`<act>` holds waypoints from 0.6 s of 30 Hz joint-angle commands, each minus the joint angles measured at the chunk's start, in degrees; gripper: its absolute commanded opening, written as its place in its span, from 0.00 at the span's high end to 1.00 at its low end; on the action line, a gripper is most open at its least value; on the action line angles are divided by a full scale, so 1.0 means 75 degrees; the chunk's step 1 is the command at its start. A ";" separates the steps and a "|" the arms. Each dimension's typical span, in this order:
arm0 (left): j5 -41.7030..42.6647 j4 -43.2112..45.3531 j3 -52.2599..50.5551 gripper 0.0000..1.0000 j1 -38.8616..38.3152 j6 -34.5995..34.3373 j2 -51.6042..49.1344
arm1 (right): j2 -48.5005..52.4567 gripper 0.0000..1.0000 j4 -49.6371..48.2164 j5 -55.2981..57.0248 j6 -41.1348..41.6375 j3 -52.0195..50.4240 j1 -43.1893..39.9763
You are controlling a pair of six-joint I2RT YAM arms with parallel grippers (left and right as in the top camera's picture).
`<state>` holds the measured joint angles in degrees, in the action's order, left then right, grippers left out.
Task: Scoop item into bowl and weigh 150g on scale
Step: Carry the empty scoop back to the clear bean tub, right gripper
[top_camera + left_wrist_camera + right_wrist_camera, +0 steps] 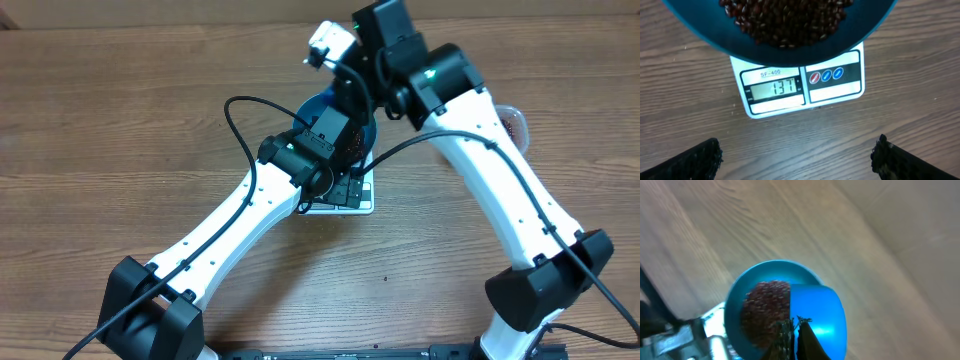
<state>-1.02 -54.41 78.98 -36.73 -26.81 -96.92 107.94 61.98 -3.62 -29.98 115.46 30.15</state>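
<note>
Wooden table, clear tub, blue scoop

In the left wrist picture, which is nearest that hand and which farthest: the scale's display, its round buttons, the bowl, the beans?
From the left hand, at the bottom edge:
1. Display, left, and buttons, right, on the scale's near edge: too close to call.
2. Bowl, overhanging the scale behind them.
3. Beans, inside the bowl, at the top.
</note>
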 commanded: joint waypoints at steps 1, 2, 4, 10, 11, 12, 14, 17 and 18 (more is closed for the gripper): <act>0.0058 0.0067 -0.0070 0.00 0.0026 0.0143 -0.0061 | -0.0262 0.96 -0.0195 0.1282 -0.0478 0.0254 0.0443; 0.0058 0.0067 -0.0070 0.01 0.0026 0.0143 -0.0061 | -0.0265 0.96 -0.0274 0.1492 -0.0478 0.0254 0.0522; 0.0058 0.0067 -0.0070 0.00 0.0026 0.0143 -0.0061 | -0.0265 0.96 -0.0350 0.1746 -0.0530 0.0254 0.0656; 0.0058 0.0067 -0.0070 0.00 0.0023 0.0143 -0.0061 | -0.0265 0.96 -0.0347 0.1763 -0.0647 0.0254 0.0915; 0.0058 0.0067 -0.0070 0.00 0.0026 0.0143 -0.0061 | -0.0265 0.96 -0.0347 0.1763 -0.0647 0.0254 0.0915; 0.0058 0.0067 -0.0070 0.00 0.0026 0.0143 -0.0061 | -0.0265 0.96 -0.0341 0.1763 -0.0647 0.0254 0.0915; 0.0058 0.0067 -0.0070 0.00 0.0023 0.0143 -0.0061 | -0.0265 0.96 -0.0309 0.1763 -0.0644 0.0254 0.0912; 0.0058 0.0067 -0.0070 0.00 0.0026 0.0143 -0.0061 | -0.0265 0.96 -0.0289 0.1734 -0.0638 0.0254 0.0915; 0.0058 0.0067 -0.0070 0.01 0.0026 0.0143 -0.0061 | -0.0265 0.96 -0.0286 0.1734 -0.0638 0.0254 0.0915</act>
<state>-1.02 -54.48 78.24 -36.64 -26.79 -96.92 107.94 59.44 11.42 -34.17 115.90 34.17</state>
